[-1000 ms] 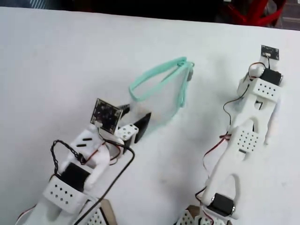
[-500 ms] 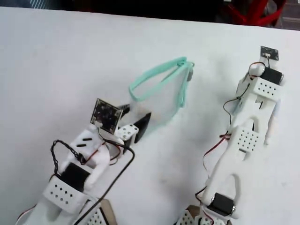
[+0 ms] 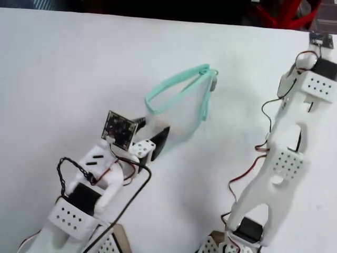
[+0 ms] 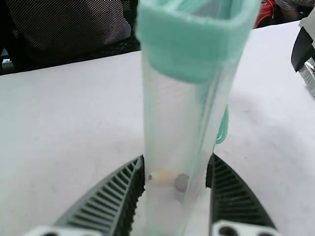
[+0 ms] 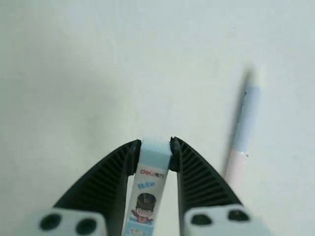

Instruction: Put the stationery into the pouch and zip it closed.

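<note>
A clear pouch with a teal zipper rim lies mouth-open at mid-table. My left gripper is shut on its lower end. In the left wrist view the pouch stands clamped between the black fingers of that gripper, with a small pale item inside. My right gripper is shut on a light blue eraser with a printed sleeve, above the white table. A blue and pink pen lies on the table just beyond it. The right arm stretches along the table's right side.
The white table has wide bare room to the left of the pouch and behind it. Its far edge meets a dark background, with a red frame past the back right corner.
The right arm has stretched out toward the far right corner, its wrist moving away from the pouch. The left arm and the pouch have stayed still.
</note>
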### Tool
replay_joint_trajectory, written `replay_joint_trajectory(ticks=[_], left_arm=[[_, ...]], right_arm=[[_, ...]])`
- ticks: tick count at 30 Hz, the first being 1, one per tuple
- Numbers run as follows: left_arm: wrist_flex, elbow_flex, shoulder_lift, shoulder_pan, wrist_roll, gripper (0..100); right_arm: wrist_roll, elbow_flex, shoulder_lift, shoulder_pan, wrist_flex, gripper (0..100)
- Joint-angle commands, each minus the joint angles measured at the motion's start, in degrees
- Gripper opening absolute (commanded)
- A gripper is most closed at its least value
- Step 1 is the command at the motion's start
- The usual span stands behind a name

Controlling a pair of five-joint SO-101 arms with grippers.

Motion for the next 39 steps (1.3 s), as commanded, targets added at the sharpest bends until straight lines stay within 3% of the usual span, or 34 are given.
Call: replay_joint_trajectory(ticks=[1,11,22,33,39], left_arm=[[0.2,-1.8,-0.3,0.7,-0.4,21],[0.2,-1.8,-0.3,0.7,-0.4,21],[0.2,-1.8,-0.3,0.7,-0.4,21],[0.2,-1.8,-0.3,1.1,-0.4,21],[0.2,-1.8,-0.3,0.9,-0.4,21]], right_arm=[[1.8,12.7,-17.7,-2.8,0.0,1.9],[2.0,39.0,-51.0,-13.3,-2.0,1.9],[2.1,79.0,-82.6,-23.9,-25.7,1.9],[1.6,81.3,-102.6,-45.0,-40.4,1.8],[1.6,81.8,-103.4,-53.8,-52.7,1.8]])
